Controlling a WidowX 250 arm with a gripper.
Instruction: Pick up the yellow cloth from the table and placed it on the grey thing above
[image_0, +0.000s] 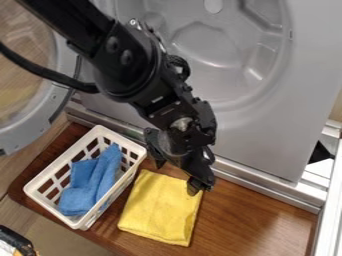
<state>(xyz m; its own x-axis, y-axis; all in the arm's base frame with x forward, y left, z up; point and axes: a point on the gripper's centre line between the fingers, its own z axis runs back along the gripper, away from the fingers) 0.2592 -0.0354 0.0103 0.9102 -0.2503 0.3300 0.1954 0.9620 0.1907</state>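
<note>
Because a soft, flat cloth must be pinched from its sides, the fingers (202, 175) stand wide apart above its upper edge, likely to gather a fold. Beneath, the yellow cloth (159, 209) lies spread on the wooden bench (250, 215). Just beside it, the white basket (79, 221) holds the blue cloth (93, 180). Behind, the grey thing (264, 132) offers a recess that could hold the load.

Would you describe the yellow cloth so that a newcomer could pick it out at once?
Below the big grey panel is a brown wooden surface. There, just right of the white basket, the yellow cloth lies flat, whereas the blue cloth sits inside the basket.
</note>
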